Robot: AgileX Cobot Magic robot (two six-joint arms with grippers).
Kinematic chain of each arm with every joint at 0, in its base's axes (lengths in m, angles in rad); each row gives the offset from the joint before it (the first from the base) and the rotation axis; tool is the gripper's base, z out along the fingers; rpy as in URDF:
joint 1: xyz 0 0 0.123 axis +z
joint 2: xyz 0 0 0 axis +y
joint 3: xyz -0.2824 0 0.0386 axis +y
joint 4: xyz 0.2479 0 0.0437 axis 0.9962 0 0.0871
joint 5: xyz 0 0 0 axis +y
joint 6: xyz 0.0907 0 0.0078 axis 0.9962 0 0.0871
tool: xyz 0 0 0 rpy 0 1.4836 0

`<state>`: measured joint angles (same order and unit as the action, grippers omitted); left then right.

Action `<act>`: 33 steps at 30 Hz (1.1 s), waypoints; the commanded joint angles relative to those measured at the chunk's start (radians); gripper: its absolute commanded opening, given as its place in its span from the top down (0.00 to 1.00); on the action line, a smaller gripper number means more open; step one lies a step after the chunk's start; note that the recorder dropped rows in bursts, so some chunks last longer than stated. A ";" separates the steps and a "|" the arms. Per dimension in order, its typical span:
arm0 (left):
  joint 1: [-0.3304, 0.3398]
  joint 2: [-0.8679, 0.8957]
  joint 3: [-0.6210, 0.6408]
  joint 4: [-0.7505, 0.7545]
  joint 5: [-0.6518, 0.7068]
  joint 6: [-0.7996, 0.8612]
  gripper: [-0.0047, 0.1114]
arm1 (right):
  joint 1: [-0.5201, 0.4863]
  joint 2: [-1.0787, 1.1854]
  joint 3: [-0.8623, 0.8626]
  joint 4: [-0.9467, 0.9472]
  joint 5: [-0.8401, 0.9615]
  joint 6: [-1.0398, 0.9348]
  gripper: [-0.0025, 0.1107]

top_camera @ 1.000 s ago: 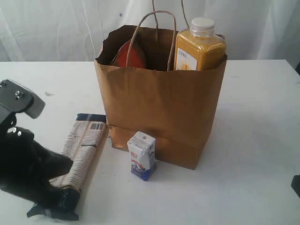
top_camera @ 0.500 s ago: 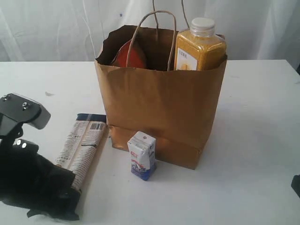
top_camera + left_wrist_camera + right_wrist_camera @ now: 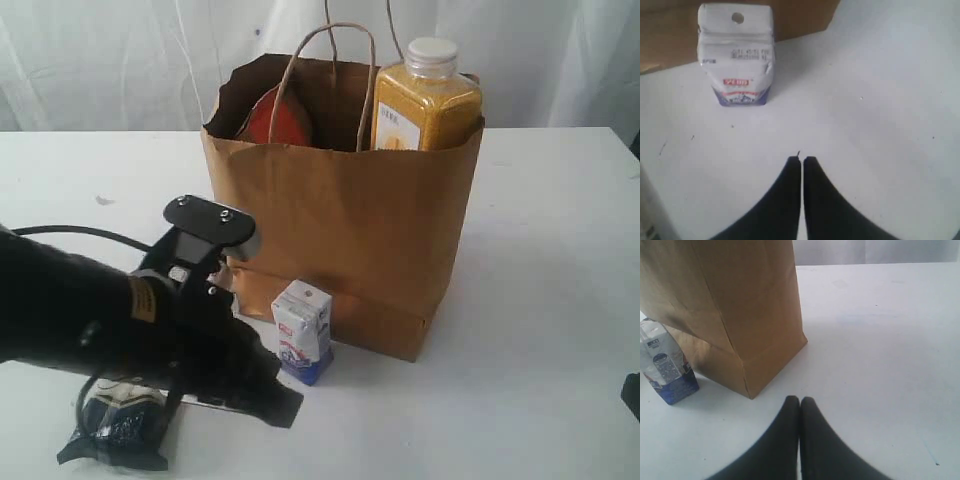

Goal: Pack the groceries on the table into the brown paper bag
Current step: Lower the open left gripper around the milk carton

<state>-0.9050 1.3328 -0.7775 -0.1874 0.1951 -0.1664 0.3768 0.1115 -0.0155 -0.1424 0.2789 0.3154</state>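
The brown paper bag [image 3: 340, 230] stands upright mid-table, with the yellow juice bottle [image 3: 425, 100] and a brown-orange pouch [image 3: 278, 118] sticking out of its top. A small white-blue carton [image 3: 303, 330] stands on the table against the bag's front. The left wrist view shows this carton [image 3: 736, 55] ahead of my left gripper [image 3: 801, 159], which is slightly open and empty. In the exterior view the left gripper [image 3: 285, 408] hovers just front-left of the carton. The left arm covers most of the long pasta packet [image 3: 115, 432]. My right gripper [image 3: 800, 399] is shut and empty over bare table [image 3: 880, 365], apart from the bag's corner [image 3: 747, 385].
White curtains hang behind the table. A dark bit of the right arm [image 3: 632, 395] shows at the right edge of the exterior view. Bare tabletop [image 3: 540, 300] lies to the right of the bag.
The left arm has swung from the far left edge rightward over the pasta packet, bringing its gripper close to the carton. The bag, carton and right gripper have not moved.
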 commanded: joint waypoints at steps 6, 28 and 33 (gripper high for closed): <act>-0.004 0.097 -0.022 -0.012 -0.139 -0.001 0.32 | -0.007 -0.004 0.004 -0.010 -0.004 0.000 0.98; 0.056 0.212 -0.073 0.037 -0.181 0.019 0.31 | -0.007 -0.004 0.004 -0.010 -0.004 0.000 0.98; 0.056 0.212 -0.073 0.039 -0.167 0.070 0.17 | -0.007 -0.004 0.004 -0.010 -0.004 0.000 0.98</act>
<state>-0.8506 1.5444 -0.8467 -0.1509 0.0162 -0.1286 0.3768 0.1115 -0.0155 -0.1424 0.2789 0.3154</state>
